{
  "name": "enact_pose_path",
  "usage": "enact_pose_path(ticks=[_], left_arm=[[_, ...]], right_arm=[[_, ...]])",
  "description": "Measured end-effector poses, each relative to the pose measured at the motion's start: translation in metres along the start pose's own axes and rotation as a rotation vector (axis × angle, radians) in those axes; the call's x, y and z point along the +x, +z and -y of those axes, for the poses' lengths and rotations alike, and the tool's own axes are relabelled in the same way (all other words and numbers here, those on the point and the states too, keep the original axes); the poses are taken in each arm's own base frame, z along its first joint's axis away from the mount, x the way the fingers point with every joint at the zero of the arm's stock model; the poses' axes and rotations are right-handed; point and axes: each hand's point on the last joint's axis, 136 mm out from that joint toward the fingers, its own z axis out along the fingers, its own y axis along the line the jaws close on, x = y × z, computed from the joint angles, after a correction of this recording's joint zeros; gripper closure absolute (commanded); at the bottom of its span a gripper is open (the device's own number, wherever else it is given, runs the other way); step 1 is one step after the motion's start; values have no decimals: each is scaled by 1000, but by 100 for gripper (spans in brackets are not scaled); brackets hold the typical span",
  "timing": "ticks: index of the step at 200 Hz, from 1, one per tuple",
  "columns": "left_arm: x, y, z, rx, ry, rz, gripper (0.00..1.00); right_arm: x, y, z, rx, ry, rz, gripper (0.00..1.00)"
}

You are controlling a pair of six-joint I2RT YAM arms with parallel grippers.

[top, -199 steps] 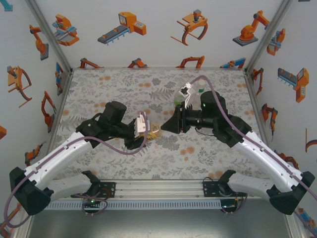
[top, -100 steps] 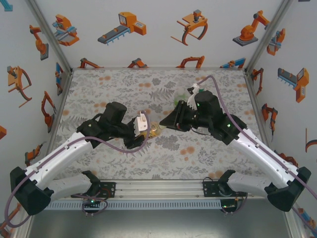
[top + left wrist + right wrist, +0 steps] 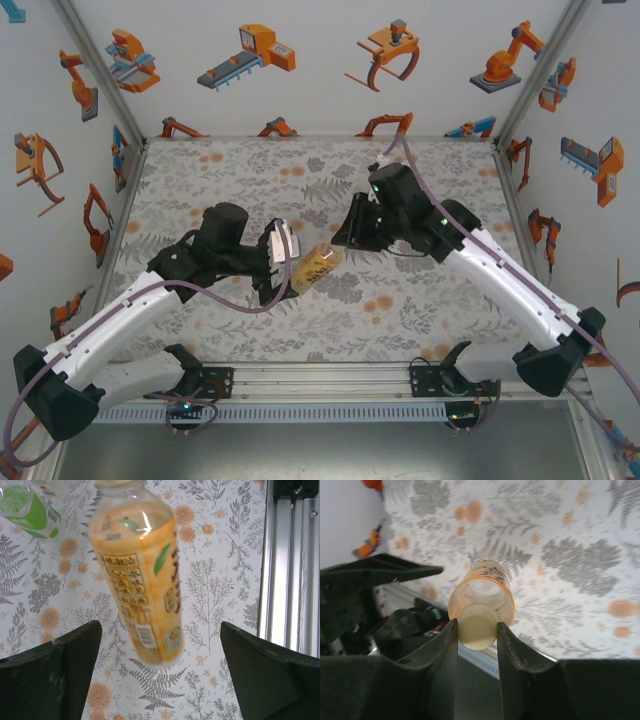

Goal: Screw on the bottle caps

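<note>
**One cap pinched, and the bottle hangs from it**

A second ago the amber bottle (image 3: 318,265) sat low at my left gripper (image 3: 160,680), the right already closed on its cap. Now my right gripper (image 3: 476,624) has turned and still clamps the pale cap (image 3: 476,628), holding the bottle tilted above the table (image 3: 200,170). The left fingers stand wide apart, touching neither side. I judge nothing braces the body, so a twist would only spin it; the left must close first. A green-labelled bottle (image 3: 27,507) lies beyond.
</note>
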Motion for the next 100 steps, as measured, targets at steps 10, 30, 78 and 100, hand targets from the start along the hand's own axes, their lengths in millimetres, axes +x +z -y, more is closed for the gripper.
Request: enact_pose_path(ticks=[10, 30, 78, 100], left_arm=[[0, 0, 0, 0, 1, 1, 6], [-1, 0, 0, -1, 1, 3, 6], [-1, -1, -4, -12, -7, 7, 6], [-2, -1, -5, -15, -8, 11, 6]], right_arm=[[-8, 4, 4, 59, -49, 6, 100], [-22, 15, 12, 169, -136, 6, 100], [-68, 48, 27, 333, -260, 16, 100], [-93, 64, 36, 375, -269, 24, 100]])
